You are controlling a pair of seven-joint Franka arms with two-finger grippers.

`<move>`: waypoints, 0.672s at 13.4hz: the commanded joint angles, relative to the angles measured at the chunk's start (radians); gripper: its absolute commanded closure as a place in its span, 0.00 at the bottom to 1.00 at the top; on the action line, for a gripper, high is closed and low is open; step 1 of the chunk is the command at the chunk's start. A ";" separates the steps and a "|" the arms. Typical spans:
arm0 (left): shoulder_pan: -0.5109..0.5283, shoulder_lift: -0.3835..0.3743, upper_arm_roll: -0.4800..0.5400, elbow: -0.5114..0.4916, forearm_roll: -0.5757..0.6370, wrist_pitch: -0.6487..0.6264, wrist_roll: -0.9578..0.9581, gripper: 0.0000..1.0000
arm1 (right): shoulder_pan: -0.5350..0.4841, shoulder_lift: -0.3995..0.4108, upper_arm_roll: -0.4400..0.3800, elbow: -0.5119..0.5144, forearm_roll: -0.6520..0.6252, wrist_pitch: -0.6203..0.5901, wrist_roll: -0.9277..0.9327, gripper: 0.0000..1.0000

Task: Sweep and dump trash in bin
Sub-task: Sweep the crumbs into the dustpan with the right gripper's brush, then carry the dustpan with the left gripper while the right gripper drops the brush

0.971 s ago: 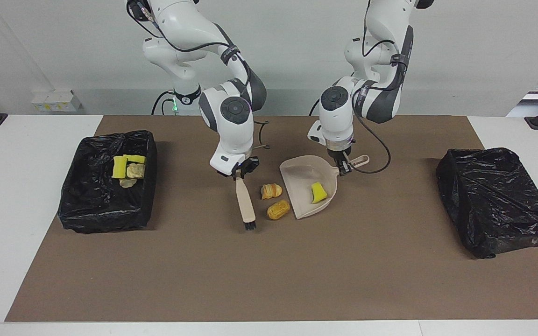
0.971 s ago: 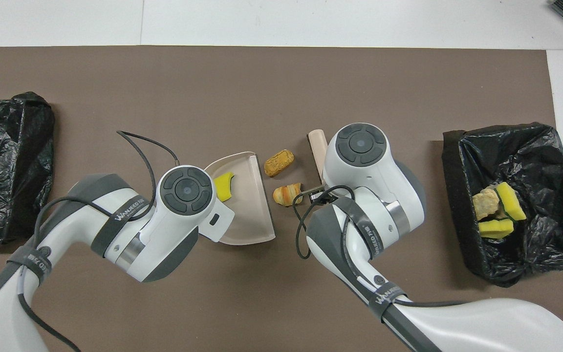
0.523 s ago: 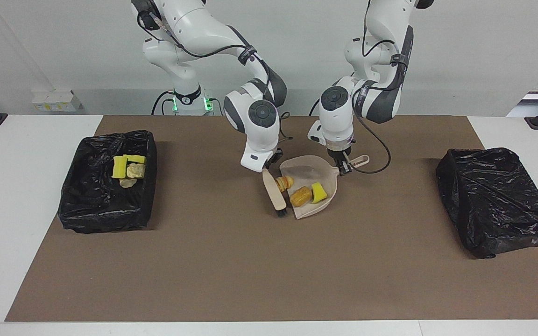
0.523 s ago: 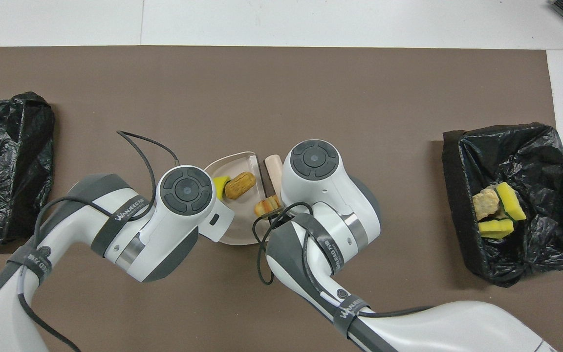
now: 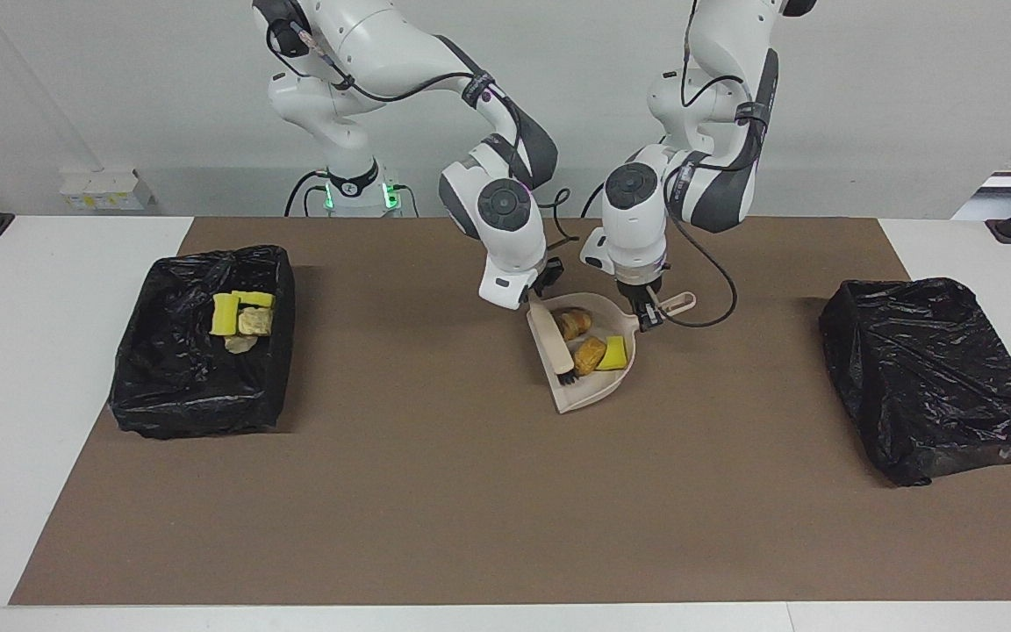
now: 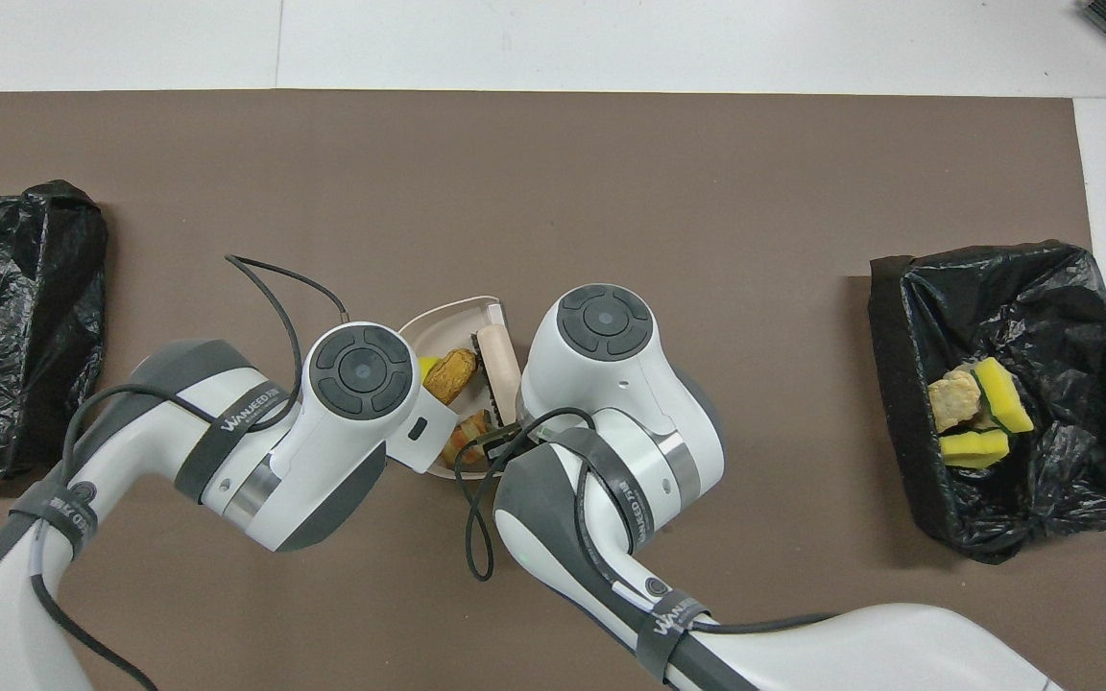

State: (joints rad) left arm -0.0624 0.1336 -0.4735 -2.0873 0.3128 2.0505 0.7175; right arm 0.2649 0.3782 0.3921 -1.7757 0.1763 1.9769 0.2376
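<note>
Right gripper [image 5: 542, 297] clamped on the brush [image 5: 555, 342], bristles inside the dustpan [image 5: 589, 397], left gripper [image 5: 647, 316] gripping its handle, three trash pieces [image 5: 591, 354] in the pan mid-desk, four in the bin [image 5: 198, 386].

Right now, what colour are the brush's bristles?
Black. The brush lies in the dustpan, its dark bristle tuft beside the scraps; the facing view shows it best.

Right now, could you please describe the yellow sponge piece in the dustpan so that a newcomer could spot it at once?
Start at the beige dustpan in the middle of the brown mat, between the two black-lined bins. Three scraps lie in it beside the brush. The yellow sponge piece is the one toward the left arm's end, plain bright yellow, whereas the two pastry pieces next to it are golden brown and striped.
</note>
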 commanded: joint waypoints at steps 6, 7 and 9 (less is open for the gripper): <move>0.003 -0.130 0.177 -0.022 0.005 0.004 0.327 1.00 | -0.124 -0.129 -0.001 -0.011 -0.046 -0.136 0.007 1.00; 0.007 -0.150 0.205 -0.025 0.000 0.003 0.383 1.00 | -0.109 -0.156 0.004 -0.037 -0.046 -0.141 0.069 1.00; 0.007 -0.193 0.286 -0.026 -0.007 -0.001 0.500 1.00 | -0.032 -0.209 0.005 -0.106 -0.044 -0.116 0.181 1.00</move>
State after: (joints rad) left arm -0.0573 0.0114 -0.2463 -2.0826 0.3132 2.0509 1.1192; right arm 0.1715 0.2480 0.3894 -1.7868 0.1489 1.8361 0.3184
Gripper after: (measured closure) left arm 0.683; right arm 0.749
